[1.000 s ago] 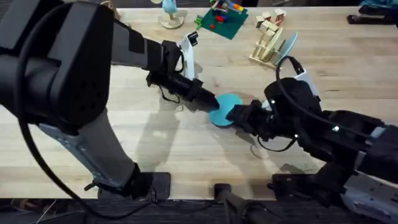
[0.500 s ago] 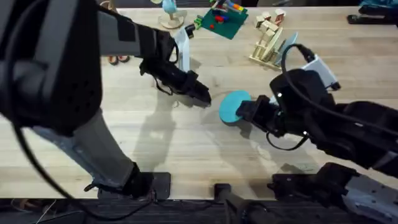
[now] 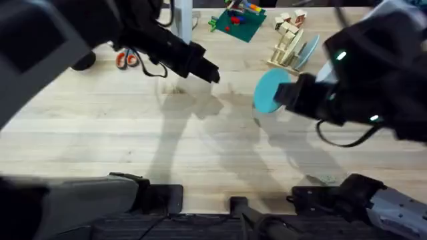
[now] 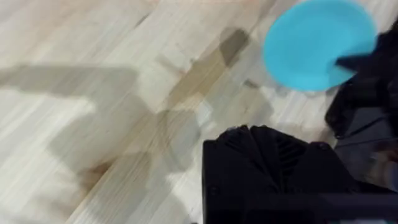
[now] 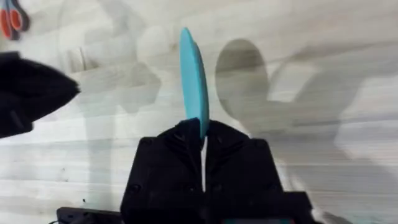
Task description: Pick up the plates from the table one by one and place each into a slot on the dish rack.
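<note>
Bare table (image 3: 133,133) across centre and near side: open passage.

Obstacles, far edge:
- dish rack (image 3: 288,41), sky-blue plate (image 3: 308,48) standing in it
- green brick board (image 3: 237,20) just left of rack
- orange-handled scissors (image 3: 127,60), far left

Mid-air: turquoise plate (image 3: 270,91) in right gripper (image 3: 288,95), near rack; left gripper (image 3: 210,72) well apart, gap between them free.

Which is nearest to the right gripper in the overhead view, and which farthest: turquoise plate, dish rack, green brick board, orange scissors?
1. Turquoise plate, held in the right gripper.
2. Dish rack, just behind.
3. Green brick board, far edge.
4. Orange scissors, far left.
</note>
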Robot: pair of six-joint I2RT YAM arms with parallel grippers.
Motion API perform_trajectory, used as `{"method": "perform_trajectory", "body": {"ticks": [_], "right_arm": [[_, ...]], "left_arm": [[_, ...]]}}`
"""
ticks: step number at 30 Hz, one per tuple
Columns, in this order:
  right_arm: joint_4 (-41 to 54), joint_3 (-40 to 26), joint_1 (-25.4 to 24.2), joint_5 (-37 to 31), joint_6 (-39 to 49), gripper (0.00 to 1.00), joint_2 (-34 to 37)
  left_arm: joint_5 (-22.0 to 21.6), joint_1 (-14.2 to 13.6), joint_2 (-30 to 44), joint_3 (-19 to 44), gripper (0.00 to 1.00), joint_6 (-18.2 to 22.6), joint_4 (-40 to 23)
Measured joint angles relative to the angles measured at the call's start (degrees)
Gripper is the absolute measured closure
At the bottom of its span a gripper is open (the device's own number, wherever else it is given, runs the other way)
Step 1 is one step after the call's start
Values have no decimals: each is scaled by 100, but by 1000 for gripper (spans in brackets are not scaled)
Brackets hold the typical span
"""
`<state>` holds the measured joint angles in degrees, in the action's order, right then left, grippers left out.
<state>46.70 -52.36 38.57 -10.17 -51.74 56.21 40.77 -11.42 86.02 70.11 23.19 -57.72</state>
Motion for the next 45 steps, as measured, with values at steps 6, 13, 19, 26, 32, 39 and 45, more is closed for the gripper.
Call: {"method": "perform_trajectory", "body": {"ticks": [6,13,19,26,32,39,45], "right_arm": [[742,-868,-474,-81,708,967,2],[1510,-1882,-980,-106,1364,967,289],[2266,-2795,-1203,-282,1679,968,1106],[2890,-4029,-1213,-534,1794,969,2102],[3257,-5099,-1213,-756,1717,969,2903],[3282,-5915,-1227,-1039,1421,970,3629],[3253,-6126,-1456,-1169,1162,970,3952]], "left_arm": [[-678,0,-729,254,960,-11,-261],[-1365,0,-1557,313,935,-50,-594],[-1771,0,-2178,314,57,-113,-771],[-1922,0,-2596,316,6,-135,-773],[-1964,0,-2619,323,5,-135,-772],[-1964,0,-2619,323,6,-135,-772],[-1964,0,-2618,325,8,-135,-769]]}}
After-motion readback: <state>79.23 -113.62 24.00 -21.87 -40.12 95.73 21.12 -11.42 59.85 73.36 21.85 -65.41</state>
